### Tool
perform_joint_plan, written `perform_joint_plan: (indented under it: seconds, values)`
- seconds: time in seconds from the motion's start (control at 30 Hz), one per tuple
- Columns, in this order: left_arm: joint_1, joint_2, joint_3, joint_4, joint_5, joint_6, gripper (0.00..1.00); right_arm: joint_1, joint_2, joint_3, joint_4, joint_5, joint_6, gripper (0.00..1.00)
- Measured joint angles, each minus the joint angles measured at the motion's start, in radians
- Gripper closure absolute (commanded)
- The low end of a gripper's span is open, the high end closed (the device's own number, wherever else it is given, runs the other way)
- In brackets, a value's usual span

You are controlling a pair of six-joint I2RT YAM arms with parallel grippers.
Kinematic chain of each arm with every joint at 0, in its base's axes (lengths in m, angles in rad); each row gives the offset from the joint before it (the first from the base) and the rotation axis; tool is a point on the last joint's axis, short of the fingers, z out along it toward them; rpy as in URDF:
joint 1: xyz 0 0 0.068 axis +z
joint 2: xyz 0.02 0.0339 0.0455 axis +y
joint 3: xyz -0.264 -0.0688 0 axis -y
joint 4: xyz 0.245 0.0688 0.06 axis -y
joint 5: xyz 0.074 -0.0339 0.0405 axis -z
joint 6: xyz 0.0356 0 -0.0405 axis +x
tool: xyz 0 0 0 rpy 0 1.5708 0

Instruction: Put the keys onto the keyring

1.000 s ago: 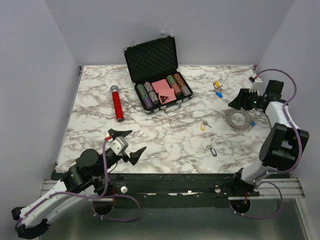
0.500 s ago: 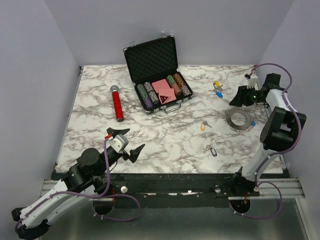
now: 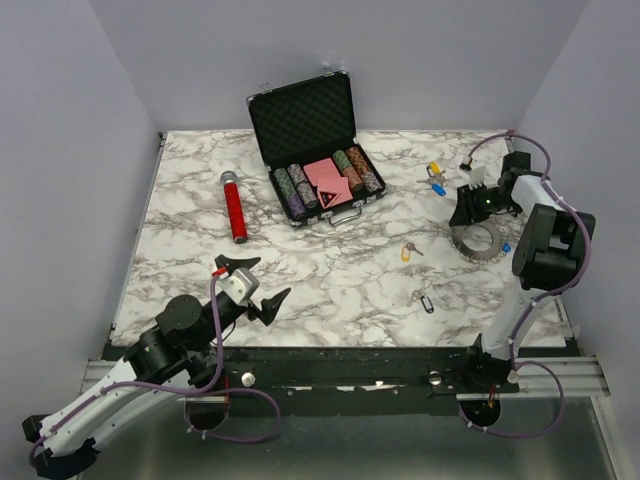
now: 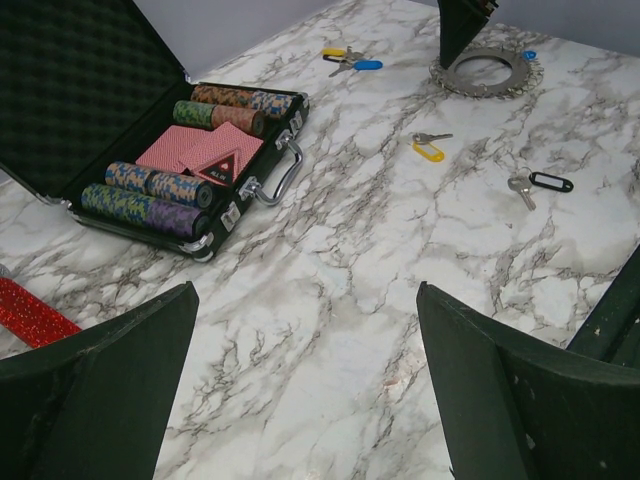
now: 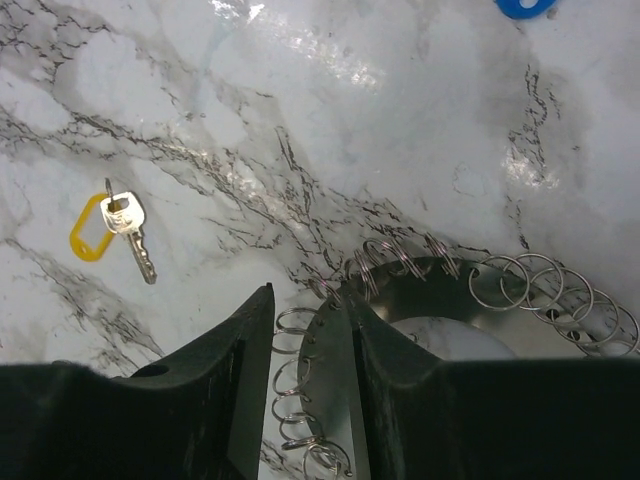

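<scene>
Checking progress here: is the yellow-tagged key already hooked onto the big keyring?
No, in the right wrist view the yellow-tagged key lies by itself on the table, clear of the keyring.

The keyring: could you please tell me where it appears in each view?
Top external: keyring right of centre, at the right claw.
Left wrist: top right.
Right wrist: bottom centre, rim between the claw's fingers.
Shared landmark: the lone yellow-tagged key, left of it in all three.
</scene>
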State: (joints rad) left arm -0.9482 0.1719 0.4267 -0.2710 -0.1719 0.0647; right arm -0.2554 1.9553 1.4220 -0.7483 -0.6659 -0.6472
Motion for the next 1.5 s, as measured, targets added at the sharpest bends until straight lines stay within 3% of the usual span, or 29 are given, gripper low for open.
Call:
perform_joint_plan:
  seconds: [0.57,1.33,1.5]
  values:
    - [0.006,0.006,0.000,0.000,0.001,0.004,0.01,0.008,0.038,0.000,-0.001,0.077,-0.009,0.63]
    - [0.008,0.013,0.000,0.000,0.008,0.007,0.01,0.027,0.061,0.000,-0.039,0.071,-0.069,0.68]
    - [0.010,0.013,0.000,0.000,0.008,0.007,0.01,0.028,0.061,0.000,-0.058,0.066,-0.083,0.60]
